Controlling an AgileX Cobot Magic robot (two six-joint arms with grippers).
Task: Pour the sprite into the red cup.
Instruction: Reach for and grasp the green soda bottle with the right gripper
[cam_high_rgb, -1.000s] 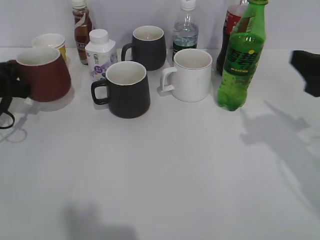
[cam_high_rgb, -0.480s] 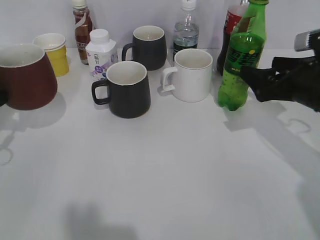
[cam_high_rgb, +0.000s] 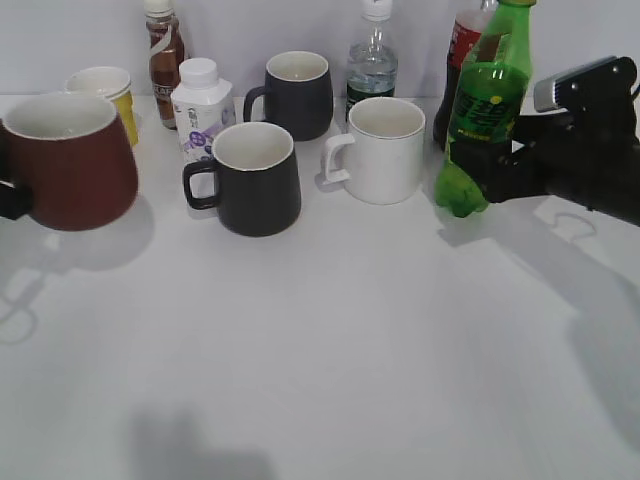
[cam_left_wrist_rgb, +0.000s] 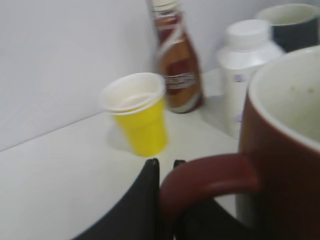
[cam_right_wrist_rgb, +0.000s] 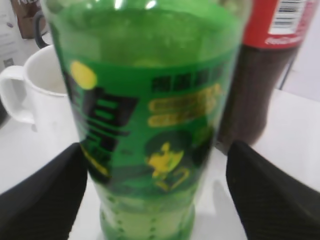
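Between my fingers, the green bottle's label (cam_right_wrist_rgb: 150, 120) carries dark and yellow lettering too blurred to read; the cola bottle (cam_right_wrist_rgb: 272, 60) shows a barcode.

1. You have four mugs: one dark red cup (cam_high_rgb: 70, 158) at the left edge of the frame, two black mugs (cam_high_rgb: 255, 177) (cam_high_rgb: 297, 93) near the upper middle, and one white mug (cam_high_rgb: 381, 148) right of centre.
2. You have one yellow paper cup (cam_high_rgb: 105, 90) in the upper left.
3. You have five bottles along the top: one brown drink bottle (cam_high_rgb: 163, 58), one squat white bottle (cam_high_rgb: 199, 106), one clear water bottle (cam_high_rgb: 372, 62), one red-labelled cola bottle (cam_high_rgb: 463, 50), and one green sprite bottle (cam_high_rgb: 485, 100) at upper right.
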